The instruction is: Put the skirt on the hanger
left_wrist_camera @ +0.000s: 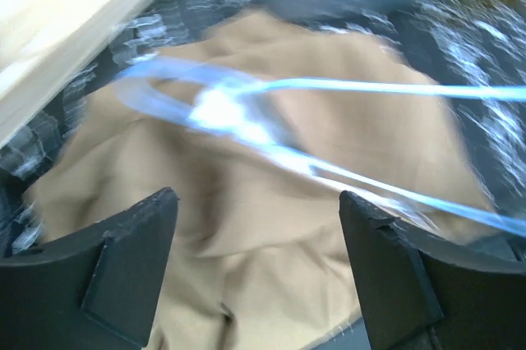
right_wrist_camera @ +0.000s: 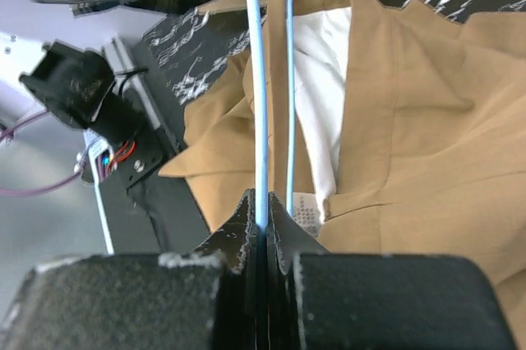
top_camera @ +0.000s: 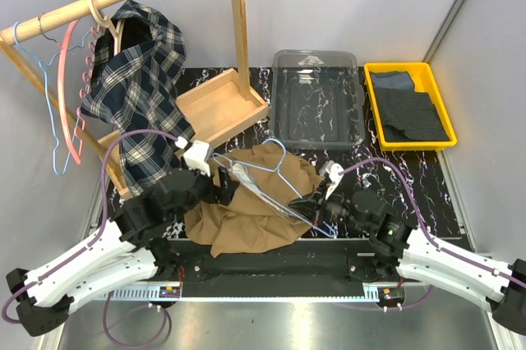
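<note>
- Skirt (top_camera: 246, 223) lies crumpled at front-centre of worktop (top_camera: 448, 194), its near edge reaching the front edge.
- Right tool (right_wrist_camera: 263, 210) clenched on hanger (top_camera: 265, 191) wire; hanger tilted over skirt.
- Left tool (left_wrist_camera: 259, 202) released, jaws wide, beside hanger's left end.
- Bare worktop right of skirt.

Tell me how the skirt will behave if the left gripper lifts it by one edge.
Probably floppy: the skirt lies in rumpled folds, so it should sag from any grip. Likely light, being thin cloth. Its whitish lining shows at a fold, so layers may separate when pinched.
</note>
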You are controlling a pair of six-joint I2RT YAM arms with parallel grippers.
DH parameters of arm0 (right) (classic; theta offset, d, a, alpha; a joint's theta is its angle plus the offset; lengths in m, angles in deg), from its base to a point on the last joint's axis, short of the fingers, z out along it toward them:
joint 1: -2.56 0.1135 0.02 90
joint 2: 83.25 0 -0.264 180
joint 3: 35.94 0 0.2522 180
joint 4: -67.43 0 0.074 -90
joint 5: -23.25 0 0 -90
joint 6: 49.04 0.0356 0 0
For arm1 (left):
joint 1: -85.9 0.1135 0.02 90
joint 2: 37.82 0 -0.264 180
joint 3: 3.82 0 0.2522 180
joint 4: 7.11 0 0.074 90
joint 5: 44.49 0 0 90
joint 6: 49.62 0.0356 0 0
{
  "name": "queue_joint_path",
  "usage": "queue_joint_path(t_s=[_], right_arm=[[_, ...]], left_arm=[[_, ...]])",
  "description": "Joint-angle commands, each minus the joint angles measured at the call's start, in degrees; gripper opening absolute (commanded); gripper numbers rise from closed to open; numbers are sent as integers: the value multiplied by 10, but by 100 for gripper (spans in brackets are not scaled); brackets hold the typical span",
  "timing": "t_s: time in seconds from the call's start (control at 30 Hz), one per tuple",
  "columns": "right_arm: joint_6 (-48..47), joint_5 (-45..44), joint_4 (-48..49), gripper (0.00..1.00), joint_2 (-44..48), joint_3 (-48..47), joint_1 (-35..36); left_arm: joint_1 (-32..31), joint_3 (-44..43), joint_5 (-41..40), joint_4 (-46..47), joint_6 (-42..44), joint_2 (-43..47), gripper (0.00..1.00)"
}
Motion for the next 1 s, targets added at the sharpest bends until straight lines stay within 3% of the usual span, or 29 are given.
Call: queue_joint_path(t_s=[0.0, 0.17, 0.63, 0.8, 0.97], right_arm=[[-26, 64, -13, 0, -40, -69, 4], [-43, 153, -44, 0, -93, -115, 4], [-45, 257, -48, 0, -97, -129, 4], [-43, 269, -45, 0, -103, -132, 4], [-37, 265, -31, 0, -113, -125, 4]], left_arm=[[0, -38, 233, 65, 142, 11, 83], [0, -44, 273, 104, 170, 17, 93], [0, 58, 393, 268, 181, 34, 96], [0, 59, 408, 307, 173, -3, 77], [0, 53, 427, 329, 166, -24, 41]])
